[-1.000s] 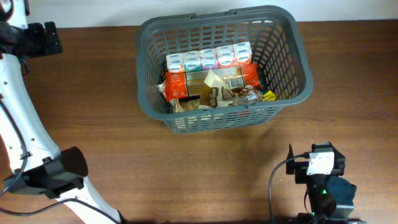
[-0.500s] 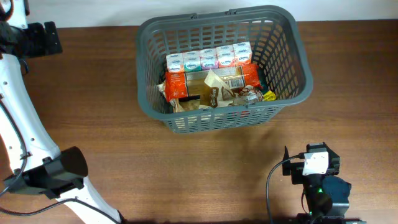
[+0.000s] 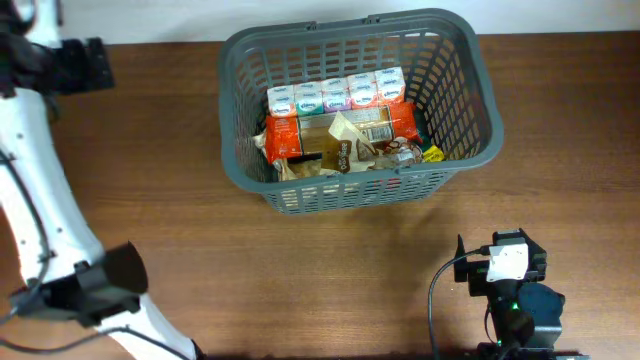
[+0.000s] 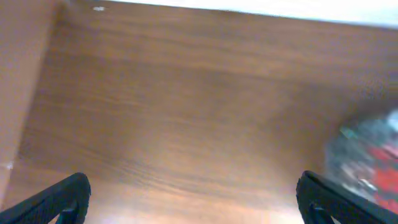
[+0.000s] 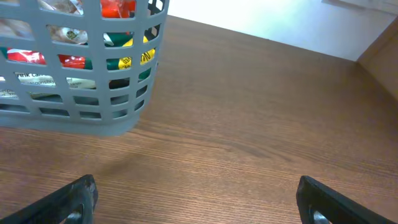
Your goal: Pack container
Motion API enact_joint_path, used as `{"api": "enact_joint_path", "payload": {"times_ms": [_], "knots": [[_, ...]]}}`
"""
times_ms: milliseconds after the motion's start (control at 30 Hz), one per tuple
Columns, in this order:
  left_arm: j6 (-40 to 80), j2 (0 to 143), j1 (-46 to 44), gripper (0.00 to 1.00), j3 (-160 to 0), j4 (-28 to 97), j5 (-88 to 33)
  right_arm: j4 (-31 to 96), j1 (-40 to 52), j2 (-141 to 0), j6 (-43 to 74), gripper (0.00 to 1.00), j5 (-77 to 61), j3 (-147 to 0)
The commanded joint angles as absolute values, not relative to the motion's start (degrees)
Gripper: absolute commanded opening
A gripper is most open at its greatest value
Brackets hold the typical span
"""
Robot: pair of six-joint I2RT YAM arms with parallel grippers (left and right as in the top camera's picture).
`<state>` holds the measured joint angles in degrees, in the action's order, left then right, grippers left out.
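Observation:
The dark grey slotted basket (image 3: 455, 60) stands at the table's far middle. It holds a row of small tissue packs (image 3: 335, 95), an orange packet (image 3: 285, 135), a brown-and-cream packet (image 3: 345, 145) and a yellow wrapper (image 3: 431, 153). In the right wrist view its corner (image 5: 118, 118) shows at upper left with packets behind the lattice. My right gripper (image 5: 196, 202) is open and empty over bare wood near the front right. My left gripper (image 4: 193, 199) is open and empty over bare wood at the far left; the basket shows as a blur (image 4: 370, 155) at that view's right edge.
My left arm's white links (image 3: 35, 200) run along the table's left side. My right arm's wrist with a cable (image 3: 510, 290) sits at the front right. The table's back edge meets a white wall (image 3: 150, 20).
The left arm has shifted slightly right in the overhead view, and its wrist view is blurred. The right gripper moved a little to the left earlier and now holds still.

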<state>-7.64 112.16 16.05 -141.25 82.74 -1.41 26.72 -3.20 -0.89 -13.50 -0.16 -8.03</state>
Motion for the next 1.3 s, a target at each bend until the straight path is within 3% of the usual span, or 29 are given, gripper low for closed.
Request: {"api": "enact_joint_path", "payload": {"times_ms": [0, 133, 267, 533, 733, 900, 1267], "knots": [[-7.29, 98.78, 7.35, 0.99, -131.79, 82.74, -2.20, 26.57, -2.63, -0.21, -13.26, 0.99, 0.51, -7.57], [-8.78, 88.36, 0.75, 0.99, -119.39, 82.63, 1.87, 26.57, -2.63, -0.21, -13.26, 0.99, 0.51, -7.57], [-8.60, 76.49, -4.16, 0.99, -105.51, 74.74, 0.99, 26.57, -2.63, -0.21, -13.26, 0.99, 0.51, -7.57], [-8.60, 48.36, -6.24, 0.99, -66.28, 29.23, -0.25, 26.57, -2.63, -0.21, -13.26, 0.99, 0.51, -7.57], [-8.64, 28.12, -6.24, 0.99, -37.17, 6.57, 1.32, 26.57, -2.63, -0.21, -13.26, 0.99, 0.51, -7.57], [-8.60, 14.46, -6.24, 0.99, -20.34, 4.99, 1.87, 26.57, -2.63, -0.21, -13.26, 0.99, 0.54, -7.57], [-8.62, 0.14, -6.24, 0.99, -3.86, 6.44, 1.72, 26.55, -2.63, -0.21, -13.26, 0.99, 0.54, -7.57]]}}
